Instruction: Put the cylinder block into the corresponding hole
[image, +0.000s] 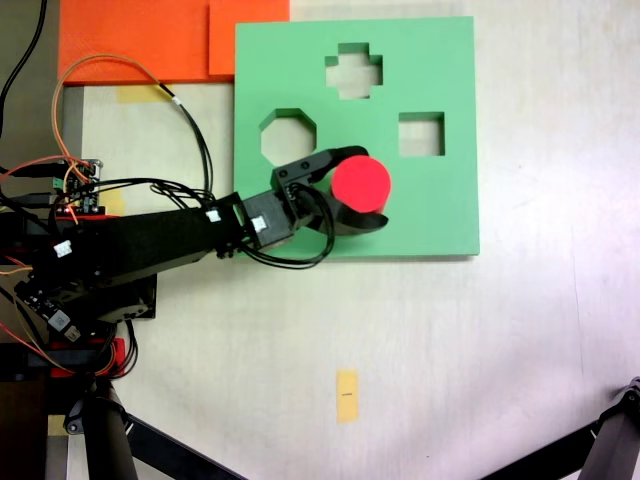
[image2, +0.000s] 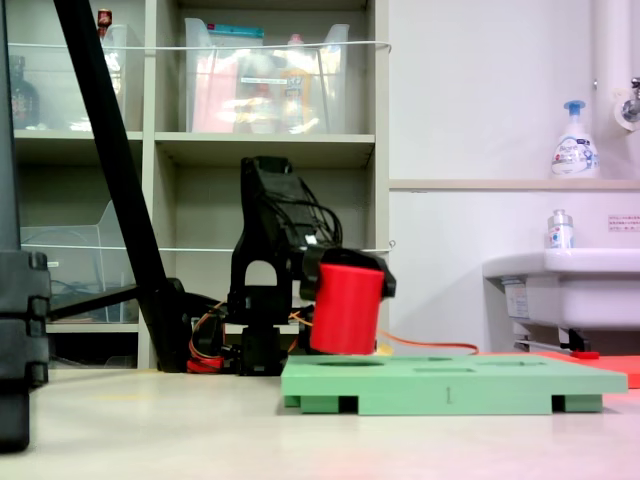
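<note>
My gripper (image: 362, 187) is shut on the cylinder block (image: 360, 182), a bright red-pink foam cylinder, with one black finger on either side. It is over the near-middle part of the green foam board (image: 450, 215). In the second exterior view the cylinder block (image2: 346, 310) hangs slightly tilted in the gripper (image2: 352, 272), its bottom edge just above the green foam board (image2: 450, 385). The round hole does not show in the first exterior view; the cylinder covers that spot. The octagonal cut-out (image: 288, 137), cross cut-out (image: 353, 71) and square cut-out (image: 421, 134) are uncovered.
Orange foam sheets (image: 150, 40) lie beyond the board's far left corner. A yellow tape strip (image: 346, 395) marks the tabletop. Cables (image: 150, 90) loop by the arm base. Black stand legs (image: 150, 440) cross the first exterior view's bottom. A sink (image2: 565, 285) stands at the second exterior view's right.
</note>
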